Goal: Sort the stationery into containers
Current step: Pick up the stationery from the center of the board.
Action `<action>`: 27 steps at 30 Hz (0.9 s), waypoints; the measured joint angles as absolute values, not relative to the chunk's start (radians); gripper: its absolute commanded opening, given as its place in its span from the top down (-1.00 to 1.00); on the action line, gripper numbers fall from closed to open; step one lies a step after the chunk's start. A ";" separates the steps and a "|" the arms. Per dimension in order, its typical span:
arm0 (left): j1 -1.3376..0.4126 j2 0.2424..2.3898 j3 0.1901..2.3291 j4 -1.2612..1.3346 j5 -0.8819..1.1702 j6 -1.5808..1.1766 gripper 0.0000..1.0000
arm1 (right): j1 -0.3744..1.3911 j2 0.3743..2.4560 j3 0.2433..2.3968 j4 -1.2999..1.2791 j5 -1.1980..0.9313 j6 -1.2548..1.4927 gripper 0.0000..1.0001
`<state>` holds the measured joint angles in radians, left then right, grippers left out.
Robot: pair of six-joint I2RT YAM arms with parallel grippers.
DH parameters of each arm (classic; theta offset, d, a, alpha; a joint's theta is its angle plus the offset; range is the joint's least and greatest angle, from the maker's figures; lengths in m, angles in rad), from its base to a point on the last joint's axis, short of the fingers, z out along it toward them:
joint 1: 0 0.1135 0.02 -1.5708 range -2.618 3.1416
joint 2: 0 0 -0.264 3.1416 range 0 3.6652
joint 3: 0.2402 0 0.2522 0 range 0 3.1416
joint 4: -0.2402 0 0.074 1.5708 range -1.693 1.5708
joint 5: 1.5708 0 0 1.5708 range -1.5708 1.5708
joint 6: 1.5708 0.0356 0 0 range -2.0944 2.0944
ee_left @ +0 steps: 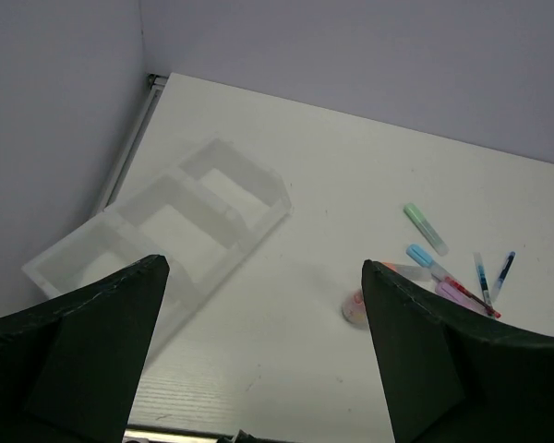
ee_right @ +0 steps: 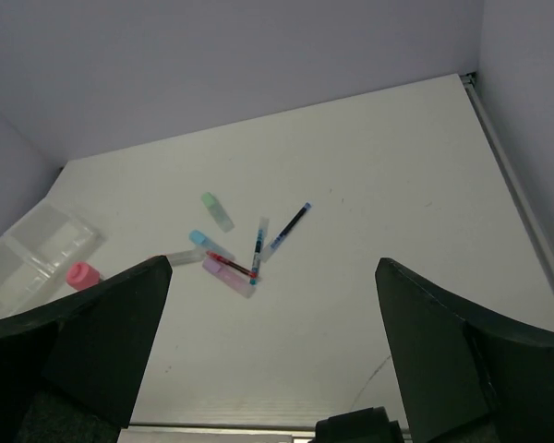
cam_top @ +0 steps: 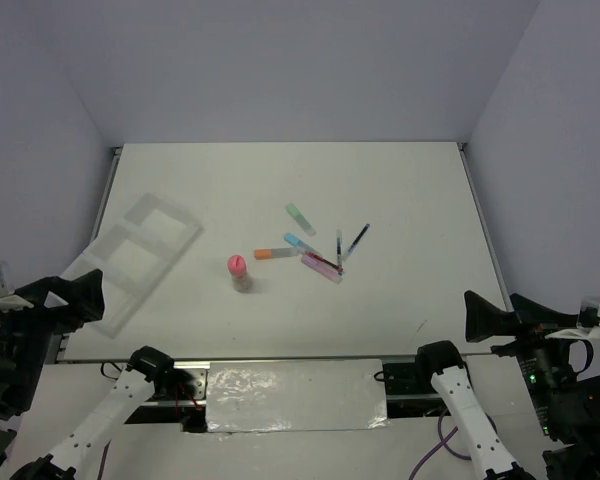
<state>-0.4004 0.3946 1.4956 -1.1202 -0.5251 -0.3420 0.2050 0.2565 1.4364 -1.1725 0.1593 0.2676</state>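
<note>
So, it's a white tabletop [cam_top: 400, 190] boxed in by pale lilac walls [cam_top: 300, 60]. The clear three-compartment tray [cam_top: 130, 255] sits angled near the left edge. The markers and pens [cam_top: 321, 266] lie scattered mid-table, with the pink-capped stick [cam_top: 239, 270] standing just beside them. The left gripper [ee_left: 263, 295] and right gripper [ee_right: 275, 286] both hang spread wide, holding nothing.

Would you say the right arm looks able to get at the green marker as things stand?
Probably yes: the green marker lies on bare table, apart from the other pens, and nothing stands between it and the open right gripper, though the reach is long.
</note>
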 measured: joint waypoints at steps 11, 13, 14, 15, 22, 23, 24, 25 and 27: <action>-0.400 0.445 1.441 -1.053 -0.435 -0.346 -0.99 | 0.205 0.247 1.398 -1.155 0.121 0.259 -0.99; -0.400 0.483 1.419 -1.012 -0.394 -0.358 -0.99 | 0.205 0.248 1.379 -1.148 0.099 0.259 -0.99; -0.400 0.506 1.402 -0.992 -0.374 -0.370 -0.99 | 0.205 0.249 1.369 -1.146 0.091 0.259 -0.99; -0.400 0.526 1.379 -0.962 -0.355 -0.376 -0.99 | 0.205 0.250 1.359 -1.144 0.081 0.259 -0.99; -0.437 0.818 1.048 -0.609 -0.095 -0.496 -0.99 | 0.205 0.284 1.235 -1.099 -0.024 0.247 -0.99; -0.459 0.872 1.015 -0.577 -0.102 -0.505 -0.99 | 0.205 0.291 1.219 -1.097 -0.033 0.244 -1.00; -0.481 0.925 0.986 -0.554 -0.107 -0.514 -0.99 | 0.205 0.297 1.205 -1.094 -0.043 0.242 -1.00; -0.497 0.962 0.969 -0.545 -0.110 -0.527 -0.99 | 0.205 0.301 1.193 -1.091 -0.052 0.240 -0.99; -0.523 1.008 0.953 -0.519 -0.117 -0.533 -0.99 | 0.205 0.303 1.175 -1.084 -0.071 0.237 -1.00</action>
<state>-0.5228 1.0084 0.9527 -0.5186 -0.1169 -0.5331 0.2050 0.3035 1.1751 -1.0840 -0.0708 0.2367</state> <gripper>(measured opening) 0.994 0.997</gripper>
